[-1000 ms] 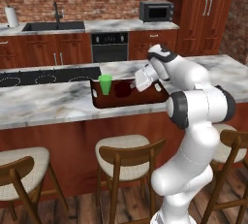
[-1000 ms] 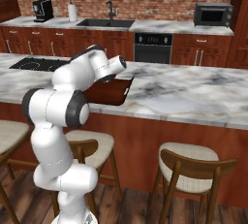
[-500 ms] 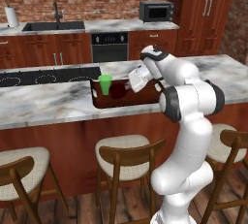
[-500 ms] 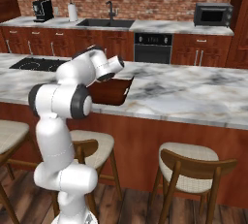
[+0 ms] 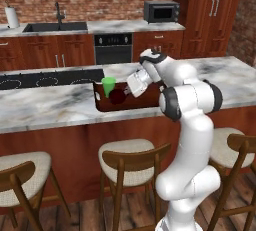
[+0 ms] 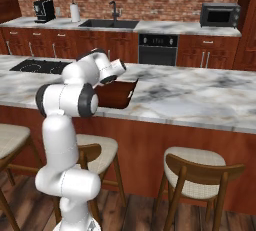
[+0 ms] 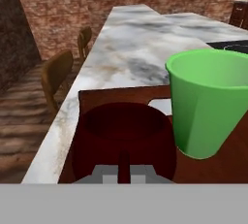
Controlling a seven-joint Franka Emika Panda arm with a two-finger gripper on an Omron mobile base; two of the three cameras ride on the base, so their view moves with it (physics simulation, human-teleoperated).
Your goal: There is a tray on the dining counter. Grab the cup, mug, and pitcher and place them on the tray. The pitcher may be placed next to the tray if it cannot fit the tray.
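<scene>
At the lower centre of the hand view, my gripper point(image 7: 124, 168) is clenched on the mug point(image 7: 123, 138), which is still held over the tray point(image 7: 104, 97) just beside the cup point(image 7: 208, 102). Letting go crookedly could tip it against that cup.

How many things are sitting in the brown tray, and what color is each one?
Green: 1, the cup
Dark maroon: 0, the mug is still held above the tray
Total: 1 in the tray
</scene>
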